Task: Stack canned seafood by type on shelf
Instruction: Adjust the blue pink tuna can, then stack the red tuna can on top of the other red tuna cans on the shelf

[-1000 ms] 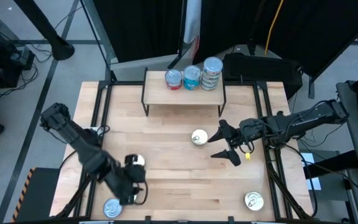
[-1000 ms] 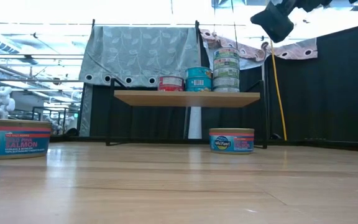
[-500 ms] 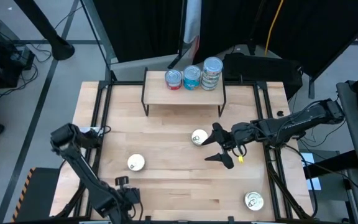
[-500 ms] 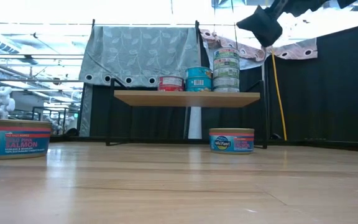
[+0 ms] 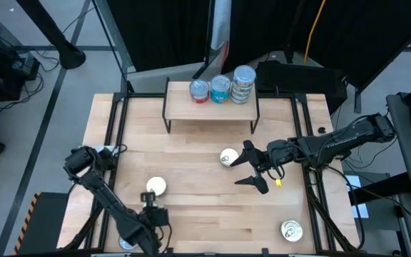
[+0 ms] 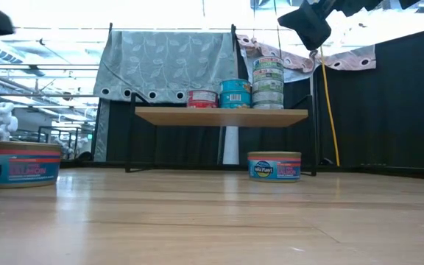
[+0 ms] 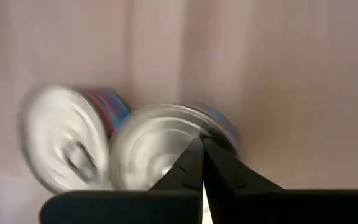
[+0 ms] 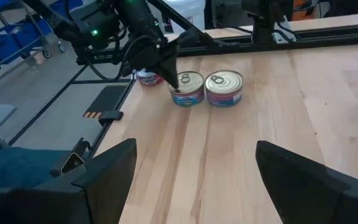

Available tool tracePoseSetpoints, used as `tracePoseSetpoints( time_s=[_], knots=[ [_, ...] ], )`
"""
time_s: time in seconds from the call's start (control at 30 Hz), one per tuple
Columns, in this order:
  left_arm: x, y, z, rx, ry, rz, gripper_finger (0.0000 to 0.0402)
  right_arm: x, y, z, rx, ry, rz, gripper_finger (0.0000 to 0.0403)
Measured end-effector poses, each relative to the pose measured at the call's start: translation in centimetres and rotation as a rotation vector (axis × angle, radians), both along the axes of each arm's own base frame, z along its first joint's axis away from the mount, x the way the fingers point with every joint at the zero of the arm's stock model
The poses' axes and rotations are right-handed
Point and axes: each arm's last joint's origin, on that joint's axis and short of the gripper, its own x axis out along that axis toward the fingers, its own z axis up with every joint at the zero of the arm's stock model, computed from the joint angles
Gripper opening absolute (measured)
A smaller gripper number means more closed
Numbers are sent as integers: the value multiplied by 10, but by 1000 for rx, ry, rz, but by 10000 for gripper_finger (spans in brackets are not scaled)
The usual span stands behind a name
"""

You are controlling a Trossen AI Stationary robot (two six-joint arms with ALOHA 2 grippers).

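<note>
DONE: three stacks of tins are set on the shelf | LEFT: four tins are seen loose on the surface | left hand pinched shut over near-corner tin, nothing gripped | right hand spread wide beside middle tin

Left tool closed, right tool spread wide

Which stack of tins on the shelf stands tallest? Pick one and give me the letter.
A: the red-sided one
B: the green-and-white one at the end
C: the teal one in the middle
B: in the low view the green-and-white stack rises well above the teal stack and the red-sided tin beside it on the shelf.
</note>
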Motion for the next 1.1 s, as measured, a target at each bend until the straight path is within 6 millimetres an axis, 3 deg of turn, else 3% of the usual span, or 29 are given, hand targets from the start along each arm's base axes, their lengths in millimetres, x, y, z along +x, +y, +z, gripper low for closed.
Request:
tracePoseSetpoints(
  time_s=[0.17,0.27,0.37,0.47,0.6,0.77,1.1],
  knots=[
    [19,23,9,17,-8,32,5,0,1,0,8,8,22,320],
    [22,27,31,-122,12,109,4,-1,1,-1,8,13,23,320],
    [12,17,56,-305,11,193,4,-1,1,-1,8,18,22,320],
    [-13,0,66,-385,54,256,4,-1,0,-2,6,25,22,320],
    [-47,-23,55,-395,92,253,4,-1,0,-2,7,25,22,320],
    [-74,-33,41,-370,70,295,4,-1,0,-1,7,21,22,320],
    [-91,-22,1,-300,80,269,4,-1,1,0,28,12,15,320]
  ],
)
